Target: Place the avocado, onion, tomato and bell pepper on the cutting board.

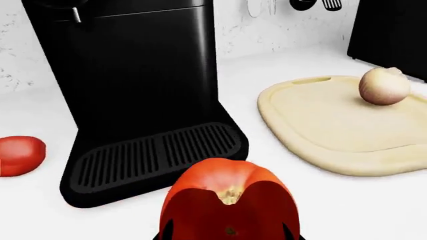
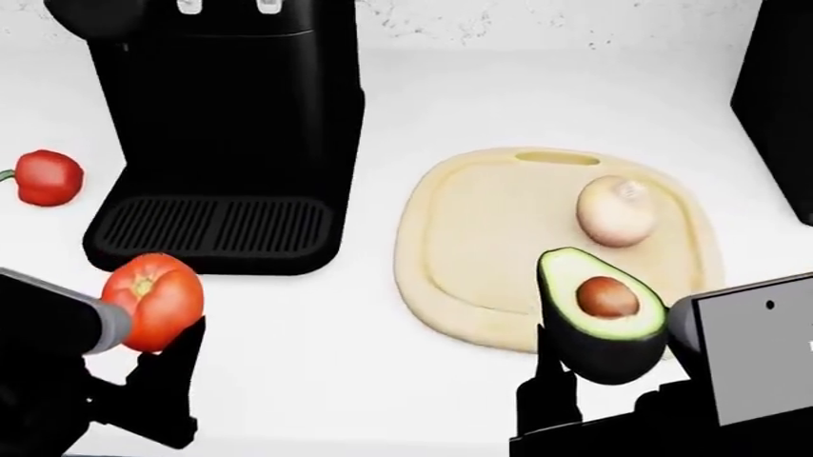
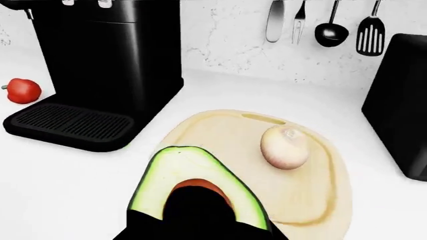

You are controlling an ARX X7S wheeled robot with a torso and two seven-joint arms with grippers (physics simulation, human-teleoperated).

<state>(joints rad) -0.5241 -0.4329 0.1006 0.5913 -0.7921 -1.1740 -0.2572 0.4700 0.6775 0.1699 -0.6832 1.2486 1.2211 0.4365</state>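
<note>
Head view: we see the left tool (image 2: 150, 354) clenched on the tomato (image 2: 154, 300), held above the surface (image 2: 330, 352) in front of the coffee machine (image 2: 223, 133), and the right tool (image 2: 597, 367) clenched on the avocado (image 2: 601, 309), cut face up, at the near edge of the cutting board (image 2: 489, 228). The onion (image 2: 616, 210) already rests on the board, toward its handle slot; the bell pepper (image 2: 48, 177) lies on the surface well to the left of the machine. We judge the right arm the nearer to the board, its load needing only a short forward move, while the tomato must travel rightward past the machine's drip tray. Left wrist view: the tomato (image 1: 227, 202) fills the near field, and the board (image 1: 320, 125) with the onion (image 1: 384, 86) lies beyond it to the right of the machine (image 1: 133, 90); the pepper (image 1: 20, 155) sits on the opposite side. Right wrist view: the avocado (image 3: 193, 187) is directly before the board (image 3: 220, 132), with free board area between it and the onion (image 3: 285, 146).
</note>
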